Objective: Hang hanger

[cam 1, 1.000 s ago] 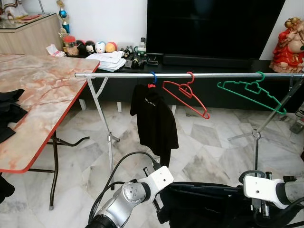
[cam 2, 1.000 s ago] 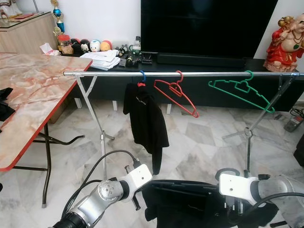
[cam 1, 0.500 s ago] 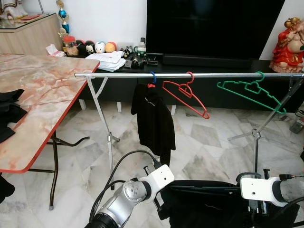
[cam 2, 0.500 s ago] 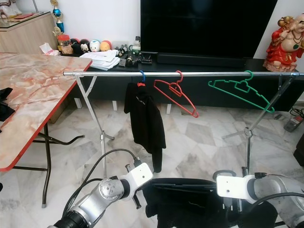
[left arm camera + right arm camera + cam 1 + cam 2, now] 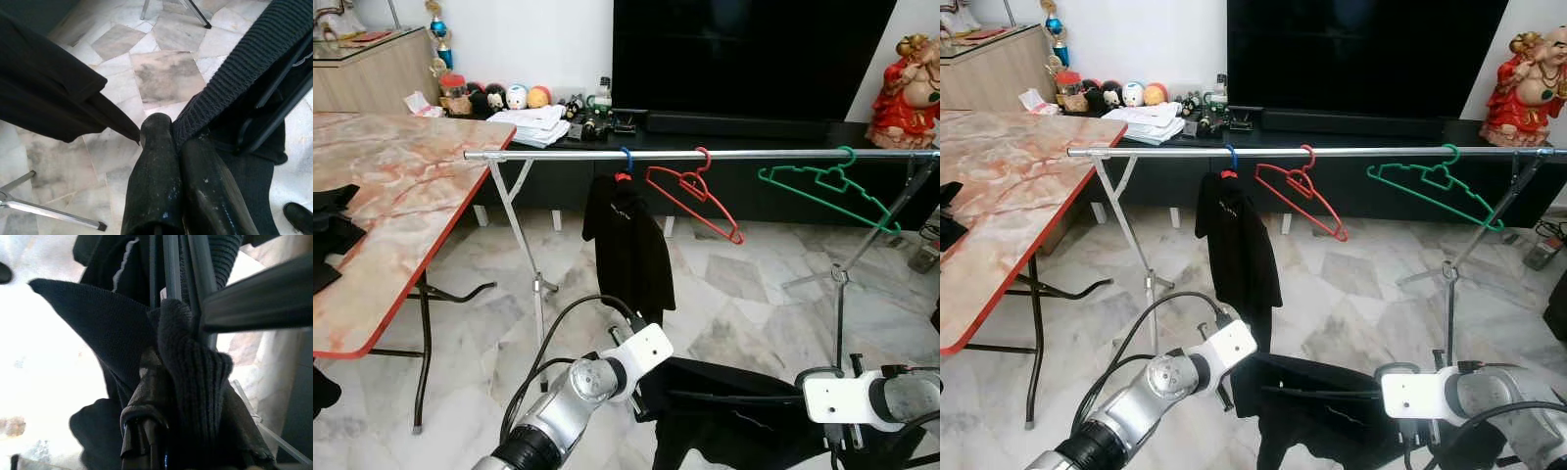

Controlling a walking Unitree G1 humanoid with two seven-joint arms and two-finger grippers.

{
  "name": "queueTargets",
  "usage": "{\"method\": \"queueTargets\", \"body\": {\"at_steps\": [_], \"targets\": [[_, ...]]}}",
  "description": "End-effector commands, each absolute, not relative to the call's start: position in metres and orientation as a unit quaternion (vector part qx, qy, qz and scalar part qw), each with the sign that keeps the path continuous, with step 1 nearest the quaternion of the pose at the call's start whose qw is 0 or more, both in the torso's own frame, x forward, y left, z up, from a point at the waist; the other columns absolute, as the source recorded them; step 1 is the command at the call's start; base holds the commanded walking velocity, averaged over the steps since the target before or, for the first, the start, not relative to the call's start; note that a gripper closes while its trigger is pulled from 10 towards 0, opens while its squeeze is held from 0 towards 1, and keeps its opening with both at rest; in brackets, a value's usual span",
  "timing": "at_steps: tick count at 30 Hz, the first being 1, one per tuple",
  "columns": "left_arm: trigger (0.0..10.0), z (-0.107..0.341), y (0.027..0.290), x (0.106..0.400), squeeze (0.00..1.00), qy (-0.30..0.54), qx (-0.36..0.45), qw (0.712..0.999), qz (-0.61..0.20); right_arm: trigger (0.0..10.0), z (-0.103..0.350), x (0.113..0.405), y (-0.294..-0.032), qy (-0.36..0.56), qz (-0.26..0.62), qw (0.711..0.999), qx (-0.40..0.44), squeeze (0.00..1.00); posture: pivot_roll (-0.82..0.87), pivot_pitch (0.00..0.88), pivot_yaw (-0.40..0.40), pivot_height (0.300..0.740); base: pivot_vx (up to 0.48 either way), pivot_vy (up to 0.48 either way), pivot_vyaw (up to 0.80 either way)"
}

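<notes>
A dark knitted garment (image 5: 724,416) on a dark hanger (image 5: 734,397) is stretched low in front of me between both arms. My left gripper (image 5: 171,129) is shut on the garment's ribbed edge. Shut as well, my right gripper (image 5: 168,362) pinches knit fabric beside the hanger's bars (image 5: 171,264). Ahead stands a silver rail (image 5: 724,155). It carries a black shirt (image 5: 626,245) on a blue hanger (image 5: 627,157), a bare red hanger (image 5: 695,196) and a bare green hanger (image 5: 827,186).
A marble-topped folding table (image 5: 401,186) with a red edge stands on the left, with black clothes (image 5: 328,230) on it. Behind the rail is a low black TV cabinet (image 5: 754,127) with a red statue (image 5: 906,83). The rail's legs (image 5: 524,255) splay over the marble floor.
The left arm has risen a little and the right wrist has dropped slightly. More of the held garment shows between the arms. The rail's hangers stay put.
</notes>
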State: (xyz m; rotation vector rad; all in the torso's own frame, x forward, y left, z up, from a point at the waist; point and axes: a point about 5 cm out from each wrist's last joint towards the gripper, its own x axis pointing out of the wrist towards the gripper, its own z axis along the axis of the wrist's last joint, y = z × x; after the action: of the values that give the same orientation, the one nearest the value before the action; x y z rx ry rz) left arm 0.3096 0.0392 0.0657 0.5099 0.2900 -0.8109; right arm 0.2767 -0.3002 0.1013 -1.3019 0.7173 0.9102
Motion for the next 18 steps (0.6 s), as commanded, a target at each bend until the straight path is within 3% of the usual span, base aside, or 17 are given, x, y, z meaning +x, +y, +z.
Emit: {"method": "queueTargets", "body": {"at_steps": [1, 9, 12, 18], "targets": [[0.0, 0.062, 0.103, 0.327, 0.00, 0.182, 0.261, 0.909, -0.270, 0.0, 0.113, 0.254, -0.372, 0.444, 0.297, 0.609, -0.587, 0.00, -0.04, 0.000, -0.011, 0.740, 0.000, 0.000, 0.00], [0.0, 0.053, 0.101, 0.316, 0.00, 0.200, 0.278, 0.888, -0.307, 0.0, 0.115, 0.263, -0.375, 0.440, 0.242, 0.613, -0.610, 0.00, -0.04, 0.000, -0.011, 0.740, 0.000, 0.000, 0.00], [0.0, 0.054, 0.101, 0.317, 0.00, 0.198, 0.279, 0.889, -0.303, 0.0, 0.112, 0.260, -0.375, 0.456, 0.249, 0.591, -0.616, 0.00, -0.04, 0.000, -0.013, 0.740, 0.000, 0.000, 0.00], [0.0, 0.060, 0.101, 0.317, 0.00, 0.195, 0.291, 0.879, -0.324, 0.0, 0.105, 0.260, -0.373, 0.467, 0.247, 0.577, -0.624, 0.00, -0.04, 0.000, -0.015, 0.740, 0.000, 0.000, 0.00]]}}
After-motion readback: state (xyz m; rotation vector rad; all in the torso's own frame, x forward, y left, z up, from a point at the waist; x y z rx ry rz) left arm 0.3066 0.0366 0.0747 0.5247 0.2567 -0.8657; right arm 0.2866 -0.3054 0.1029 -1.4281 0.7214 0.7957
